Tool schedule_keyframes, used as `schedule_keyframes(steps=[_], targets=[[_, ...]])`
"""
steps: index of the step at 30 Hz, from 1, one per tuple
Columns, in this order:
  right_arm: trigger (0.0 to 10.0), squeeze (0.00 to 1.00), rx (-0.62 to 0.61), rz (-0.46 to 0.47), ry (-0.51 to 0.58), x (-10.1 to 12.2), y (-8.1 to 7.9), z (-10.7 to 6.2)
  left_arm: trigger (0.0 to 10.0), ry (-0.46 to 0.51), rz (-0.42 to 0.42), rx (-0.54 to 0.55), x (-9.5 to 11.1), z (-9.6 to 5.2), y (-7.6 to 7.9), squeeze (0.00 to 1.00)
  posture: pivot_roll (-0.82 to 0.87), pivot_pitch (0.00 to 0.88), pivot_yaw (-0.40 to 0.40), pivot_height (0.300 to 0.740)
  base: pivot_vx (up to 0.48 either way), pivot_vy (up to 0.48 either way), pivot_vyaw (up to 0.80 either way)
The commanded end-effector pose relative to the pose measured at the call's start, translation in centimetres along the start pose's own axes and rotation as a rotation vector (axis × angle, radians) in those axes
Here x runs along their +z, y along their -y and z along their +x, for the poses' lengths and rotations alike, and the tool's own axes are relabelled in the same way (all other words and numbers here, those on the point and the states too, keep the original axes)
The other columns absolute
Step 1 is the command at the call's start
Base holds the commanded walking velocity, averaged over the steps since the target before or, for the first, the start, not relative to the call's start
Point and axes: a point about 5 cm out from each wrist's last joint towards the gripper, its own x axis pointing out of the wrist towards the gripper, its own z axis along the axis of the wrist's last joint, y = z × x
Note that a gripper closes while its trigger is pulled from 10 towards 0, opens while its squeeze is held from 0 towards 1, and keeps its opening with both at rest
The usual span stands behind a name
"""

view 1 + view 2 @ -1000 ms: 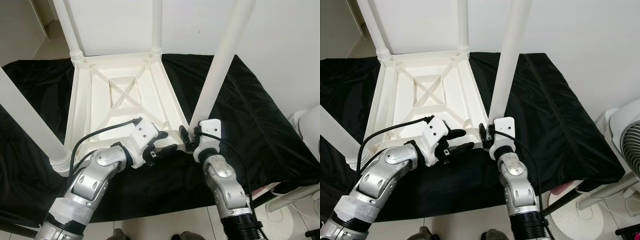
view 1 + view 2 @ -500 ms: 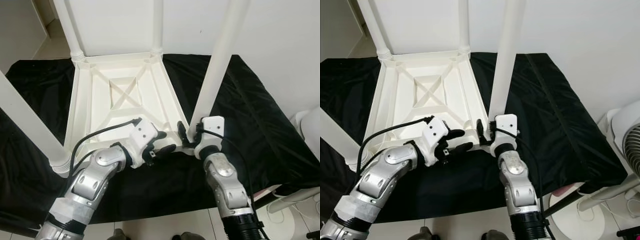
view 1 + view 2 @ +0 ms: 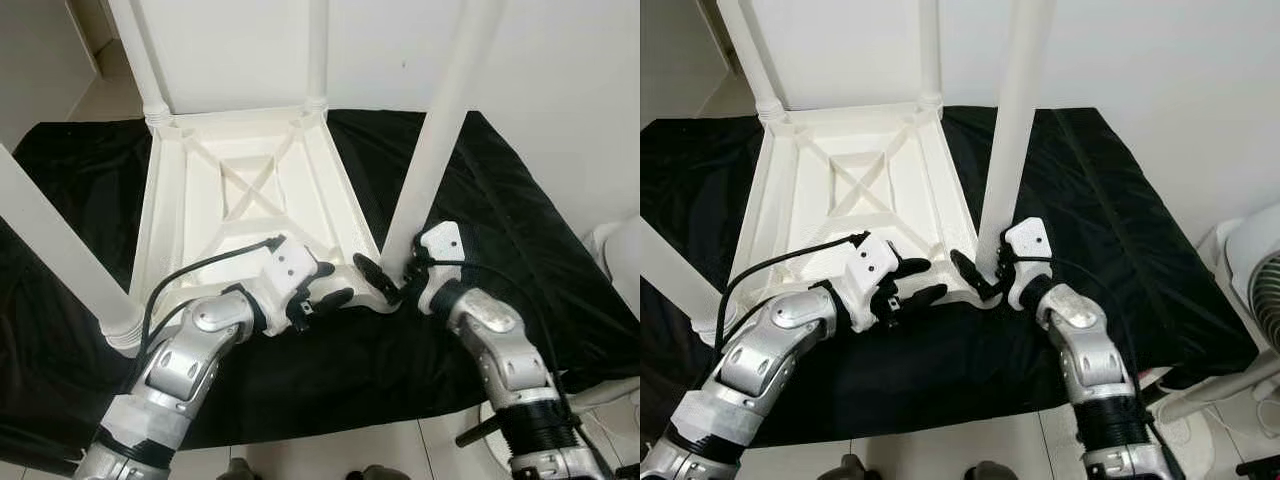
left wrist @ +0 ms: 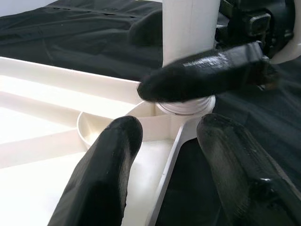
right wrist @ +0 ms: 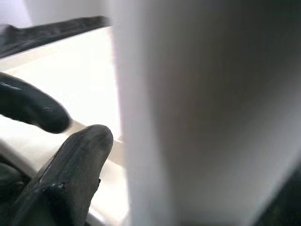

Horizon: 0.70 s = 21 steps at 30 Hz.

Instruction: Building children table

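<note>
The white moulded-plastic children's table lies upside down on a black cloth spread over the worktop, its ribbed underside facing up and its round white legs standing upward from the corners. The right gripper is at the base of the near-right white tubular leg, with one black finger lying across the collar where the leg enters its corner socket; the fingers are set around the leg base, but how firmly they close on it cannot be told. The left gripper hovers just beside the same corner with its fingers spread apart, holding nothing; its wrist view looks between them at the socket rim. In judgement, the leg is light and stiff, but its smooth plastic is slippery and its length gives leverage, so a hold low at the collar suits seating or twisting it. The tabletop is light enough to slide on the cloth, so bracing the frame rail beside the socket appears advisable.
</note>
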Motion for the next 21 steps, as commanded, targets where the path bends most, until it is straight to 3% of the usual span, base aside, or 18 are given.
schedule_keyframes(steps=[1, 2, 3, 8, 9, 20, 21], targets=[[10.0, 0.00, 0.056, -0.004, -0.005, -0.1, -0.2, 0.3, 10.0, -0.001, 0.004, 0.022, 0.0, -0.1, 0.0, 0.00, -0.10, 0.007, 0.020, 0.740, 0.000, 0.000, 0.00], [10.0, 0.00, 0.094, 0.002, -0.011, -0.2, -0.1, 0.5, 10.0, -0.001, 0.003, 0.020, 0.1, -0.1, 0.0, 0.00, -0.09, 0.004, 0.018, 0.740, 0.000, 0.000, 0.00], [4.9, 0.00, 0.120, -0.010, -0.021, -0.3, 0.0, 0.6, 10.0, -0.001, 0.003, 0.020, 0.1, -0.2, 0.1, 0.00, -0.08, 0.002, 0.015, 0.740, 0.000, 0.000, 0.00], [5.4, 0.00, 0.174, -0.016, -0.027, -0.4, 0.1, 0.8, 10.0, 0.001, 0.003, 0.020, 0.1, -0.2, 0.1, 0.00, -0.08, 0.000, 0.013, 0.740, 0.000, 0.000, 0.00], [0.0, 0.00, 0.187, -0.021, -0.036, -0.5, 0.4, 0.8, 10.0, 0.002, 0.004, 0.022, 0.2, -0.3, 0.1, 0.00, -0.07, 0.000, 0.012, 0.740, 0.000, 0.000, 0.00], [0.0, 0.00, 0.171, 0.004, -0.073, -1.5, 1.3, -0.2, 10.0, 0.003, 0.004, 0.017, 0.2, -0.2, 0.1, 0.00, -0.09, 0.000, 0.018, 0.740, 0.000, 0.000, 0.00], [4.7, 0.00, 0.152, 0.003, -0.068, -1.5, 1.4, -0.2, 10.0, 0.004, 0.004, 0.014, 0.2, -0.1, 0.1, 0.00, -0.09, 0.000, 0.018, 0.740, 0.000, 0.000, 0.00]])
